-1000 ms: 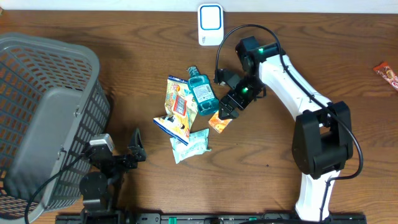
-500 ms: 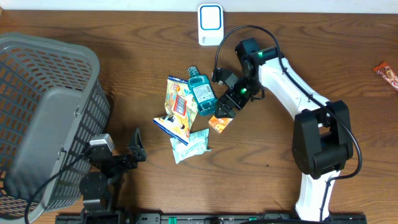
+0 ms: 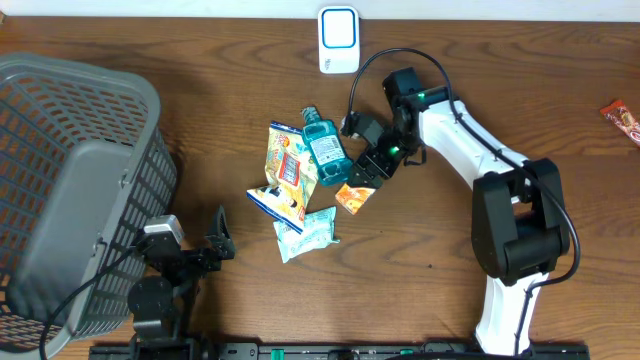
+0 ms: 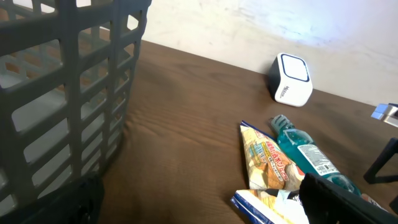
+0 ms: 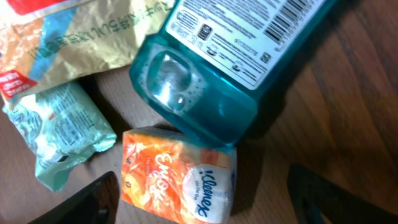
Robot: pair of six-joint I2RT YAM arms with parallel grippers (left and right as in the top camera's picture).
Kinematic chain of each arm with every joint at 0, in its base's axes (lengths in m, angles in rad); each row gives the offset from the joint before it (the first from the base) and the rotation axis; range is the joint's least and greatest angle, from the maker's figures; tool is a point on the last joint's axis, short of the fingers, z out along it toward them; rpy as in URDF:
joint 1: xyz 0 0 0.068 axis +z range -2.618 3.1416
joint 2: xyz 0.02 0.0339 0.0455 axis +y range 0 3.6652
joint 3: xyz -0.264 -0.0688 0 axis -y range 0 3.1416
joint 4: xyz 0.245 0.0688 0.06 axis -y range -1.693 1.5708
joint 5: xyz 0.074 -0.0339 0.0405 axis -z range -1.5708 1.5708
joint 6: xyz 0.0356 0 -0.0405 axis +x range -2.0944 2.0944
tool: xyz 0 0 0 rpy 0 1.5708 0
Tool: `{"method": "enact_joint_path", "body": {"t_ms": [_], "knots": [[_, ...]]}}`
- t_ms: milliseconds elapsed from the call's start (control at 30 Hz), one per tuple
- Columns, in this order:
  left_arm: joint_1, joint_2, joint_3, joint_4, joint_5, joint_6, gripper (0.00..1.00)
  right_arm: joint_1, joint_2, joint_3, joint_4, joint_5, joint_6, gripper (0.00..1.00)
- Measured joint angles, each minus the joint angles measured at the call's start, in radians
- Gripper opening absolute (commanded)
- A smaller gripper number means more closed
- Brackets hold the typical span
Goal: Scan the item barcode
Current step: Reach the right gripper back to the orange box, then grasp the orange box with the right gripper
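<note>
Several items lie in a heap mid-table: a teal mouthwash bottle [image 3: 325,150] [image 5: 236,68] with its barcode label up, an orange Kleenex pack [image 3: 353,197] [image 5: 177,180], a yellow snack bag [image 3: 289,160] and a pale teal tissue pack [image 3: 308,231] [image 5: 59,130]. My right gripper [image 3: 362,180] [image 5: 205,202] hovers over the orange pack, open, one finger on each side and neither touching it. The white barcode scanner [image 3: 339,40] [image 4: 292,78] stands at the far edge. My left gripper [image 3: 215,245] [image 4: 193,211] rests open and empty at the near left.
A large grey basket [image 3: 70,180] [image 4: 68,81] fills the left side, right beside the left arm. A red candy bar [image 3: 622,120] lies at the far right edge. The bottle's base touches the orange pack.
The right gripper has crept a little toward the bottle's base and the orange pack. The left arm and the items have not moved.
</note>
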State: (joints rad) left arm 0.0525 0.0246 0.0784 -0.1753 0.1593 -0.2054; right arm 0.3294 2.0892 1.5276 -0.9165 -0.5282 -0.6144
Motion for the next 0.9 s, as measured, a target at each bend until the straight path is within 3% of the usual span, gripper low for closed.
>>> {"method": "enact_joint_path", "body": {"t_ms": [233,267,367,533,900], "knots": [[0.0,0.0,0.0,0.0,0.0,0.0,1.0,-0.001,0.084,0.004,-0.011,-0.05,-0.004,0.74],[0.0,0.0,0.0,0.0,0.0,0.0,1.0,-0.001,0.085,0.004,-0.013,-0.056,-0.005,0.68],[0.0,0.0,0.0,0.0,0.0,0.0,1.0,-0.001,0.098,0.005,-0.014,-0.075,-0.009,0.25],[0.0,0.0,0.0,0.0,0.0,0.0,1.0,-0.001,0.123,0.005,-0.034,-0.086,-0.006,0.01],[0.0,0.0,0.0,0.0,0.0,0.0,1.0,-0.001,0.123,0.024,-0.071,-0.064,0.061,0.01]]}}
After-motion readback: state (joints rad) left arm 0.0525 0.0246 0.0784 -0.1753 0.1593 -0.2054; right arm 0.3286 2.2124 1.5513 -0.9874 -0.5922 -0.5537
